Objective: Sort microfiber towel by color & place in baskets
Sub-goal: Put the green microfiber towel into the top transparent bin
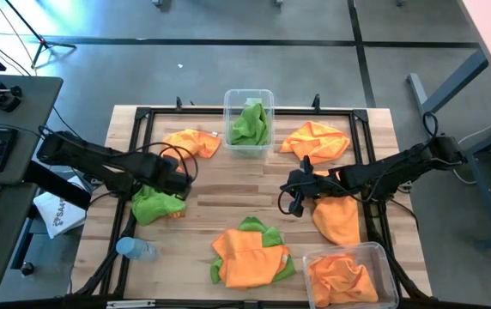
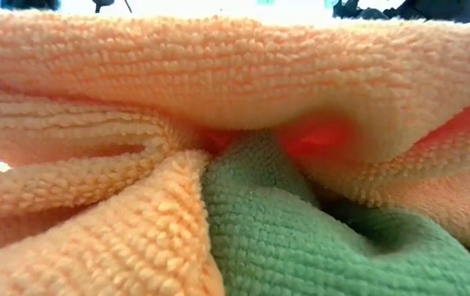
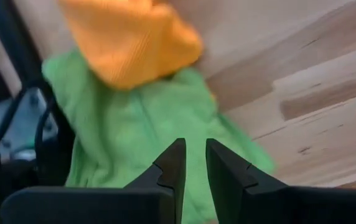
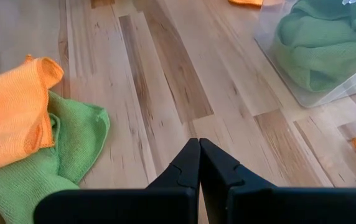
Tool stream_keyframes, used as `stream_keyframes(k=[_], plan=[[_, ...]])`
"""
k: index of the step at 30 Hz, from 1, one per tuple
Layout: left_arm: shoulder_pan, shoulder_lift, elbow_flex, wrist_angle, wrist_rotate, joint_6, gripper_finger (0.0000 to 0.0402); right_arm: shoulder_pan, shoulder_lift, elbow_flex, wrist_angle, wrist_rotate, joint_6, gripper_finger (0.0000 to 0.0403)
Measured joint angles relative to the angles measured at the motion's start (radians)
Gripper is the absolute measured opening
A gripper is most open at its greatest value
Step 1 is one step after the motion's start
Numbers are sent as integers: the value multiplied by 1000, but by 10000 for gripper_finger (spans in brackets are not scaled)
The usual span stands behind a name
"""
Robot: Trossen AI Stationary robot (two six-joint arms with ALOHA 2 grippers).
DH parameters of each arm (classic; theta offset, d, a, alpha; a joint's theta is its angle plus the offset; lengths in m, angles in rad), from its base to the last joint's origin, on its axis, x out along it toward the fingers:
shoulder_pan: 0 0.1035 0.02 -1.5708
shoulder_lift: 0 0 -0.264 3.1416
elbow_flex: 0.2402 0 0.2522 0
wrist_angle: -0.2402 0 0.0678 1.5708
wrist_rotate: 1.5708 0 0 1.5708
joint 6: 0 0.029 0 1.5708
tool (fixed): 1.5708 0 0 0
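Wooden table [image 1: 228, 202]: left gripper [image 3: 194, 163] narrow-gapped over green towel [image 1: 156, 204] near left edge, nothing pinched yet. Right gripper [image 4: 199, 163] shut, empty, mid-table. We judge cloth light, floppy; pinch raised fold.

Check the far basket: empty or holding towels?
Holding towels. The far basket has green towels bunched inside; the right wrist view shows the same, with no orange in it.
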Motion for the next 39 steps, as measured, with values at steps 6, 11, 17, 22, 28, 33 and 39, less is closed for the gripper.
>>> stream_keyframes(k=[6, 11, 17, 22, 28, 33, 39], plan=[[1, 0, -131, 55, 107, -85, 43, 0, 0, 0, -12, 0, 0, 0], [1, 0, -182, 59, 161, -124, 42, 0, 0, 0, -12, 0, 0, 0], [1, 0, -182, 98, 149, -118, 42, 0, 0, 0, -12, 0, 0, 0], [1, 0, -182, 160, 109, -107, 42, 0, 0, 0, -12, 0, 0, 0], [1, 0, -182, 136, 140, -116, 42, 0, 0, 0, -12, 0, 0, 0], [1, 0, -182, 131, 144, -122, 42, 0, 0, 0, -12, 0, 0, 0], [0, 0, -182, 92, 155, -144, 42, 0, 0, 0, -12, 0, 2, 0]])
